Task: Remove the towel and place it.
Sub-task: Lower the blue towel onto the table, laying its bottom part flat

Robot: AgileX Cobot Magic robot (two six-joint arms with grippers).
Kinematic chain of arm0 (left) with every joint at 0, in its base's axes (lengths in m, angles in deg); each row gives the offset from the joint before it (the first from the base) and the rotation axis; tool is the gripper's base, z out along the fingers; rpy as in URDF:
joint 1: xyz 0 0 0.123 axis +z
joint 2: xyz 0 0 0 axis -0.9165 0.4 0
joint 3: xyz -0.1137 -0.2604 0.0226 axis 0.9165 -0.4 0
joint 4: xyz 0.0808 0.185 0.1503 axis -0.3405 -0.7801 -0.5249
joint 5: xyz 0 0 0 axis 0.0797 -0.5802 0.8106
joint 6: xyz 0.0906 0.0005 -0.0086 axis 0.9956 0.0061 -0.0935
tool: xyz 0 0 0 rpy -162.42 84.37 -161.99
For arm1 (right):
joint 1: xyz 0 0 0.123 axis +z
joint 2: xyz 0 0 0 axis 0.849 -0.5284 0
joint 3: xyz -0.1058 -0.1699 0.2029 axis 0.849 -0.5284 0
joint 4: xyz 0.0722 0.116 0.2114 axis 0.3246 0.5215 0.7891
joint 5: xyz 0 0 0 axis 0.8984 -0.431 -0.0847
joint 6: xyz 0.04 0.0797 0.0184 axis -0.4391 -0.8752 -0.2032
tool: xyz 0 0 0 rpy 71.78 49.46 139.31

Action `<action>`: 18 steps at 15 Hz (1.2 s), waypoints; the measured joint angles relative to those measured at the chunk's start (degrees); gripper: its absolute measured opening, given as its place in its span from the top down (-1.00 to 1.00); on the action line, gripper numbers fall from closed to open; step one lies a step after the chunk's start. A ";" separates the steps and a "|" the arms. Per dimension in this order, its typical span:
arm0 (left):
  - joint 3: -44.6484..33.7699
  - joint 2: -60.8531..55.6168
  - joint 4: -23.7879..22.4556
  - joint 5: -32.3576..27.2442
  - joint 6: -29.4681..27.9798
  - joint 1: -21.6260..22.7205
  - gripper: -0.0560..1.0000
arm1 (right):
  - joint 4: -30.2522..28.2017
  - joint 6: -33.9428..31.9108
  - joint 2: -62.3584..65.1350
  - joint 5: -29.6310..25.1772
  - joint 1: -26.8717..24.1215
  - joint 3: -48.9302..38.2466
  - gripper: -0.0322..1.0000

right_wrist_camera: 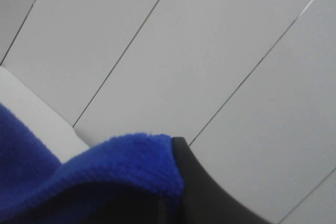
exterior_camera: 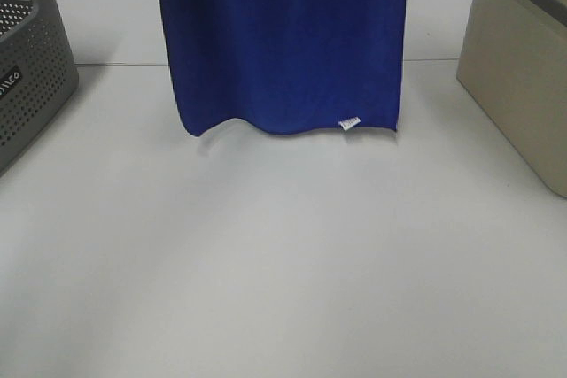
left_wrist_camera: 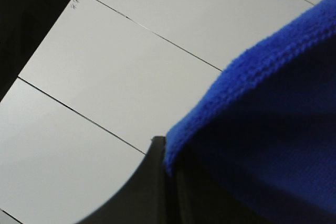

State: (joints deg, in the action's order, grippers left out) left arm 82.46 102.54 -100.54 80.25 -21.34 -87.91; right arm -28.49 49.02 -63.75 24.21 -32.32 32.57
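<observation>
the towel (exterior_camera: pixel 283 42) hangs as a flat blue sheet in mid-air. its top runs out of the high view and its wavy lower hem, with a small white tag (exterior_camera: pixel 351 123), sits just above the table (exterior_camera: pixel 283 263). it hangs spread because each upper corner is pinched: the left gripper (left_wrist_camera: pixel 169 182) looks clamped on the stitched hem, and the right gripper (right_wrist_camera: pixel 176 192) on the other corner, though only one dark finger shows in the right wrist view. held wide like this, it should come down flat. a grey perforated basket (exterior_camera: pixel 27 77) stands to the left and a beige bin (exterior_camera: pixel 518 77) to the right, both well apart from the towel.
</observation>
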 joint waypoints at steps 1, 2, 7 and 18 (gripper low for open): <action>0.00 1.66 0.00 4.35 0.00 1.49 0.89 | -0.52 0.00 -1.89 3.95 -0.11 0.00 0.91; 0.00 3.38 0.06 8.82 0.00 3.27 0.89 | -0.74 0.00 -3.61 8.37 -0.29 0.00 0.91; 16.73 19.82 4.13 16.79 0.00 9.45 0.89 | -1.09 0.00 -15.36 22.98 -3.55 4.24 0.91; 31.97 28.30 4.64 -10.89 -14.84 8.42 0.89 | 7.28 -4.53 -18.51 0.46 -4.70 10.77 0.91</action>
State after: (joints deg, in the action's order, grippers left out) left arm 114.43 130.84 -95.90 69.37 -36.18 -79.48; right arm -21.21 44.50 -82.26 24.67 -37.02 43.35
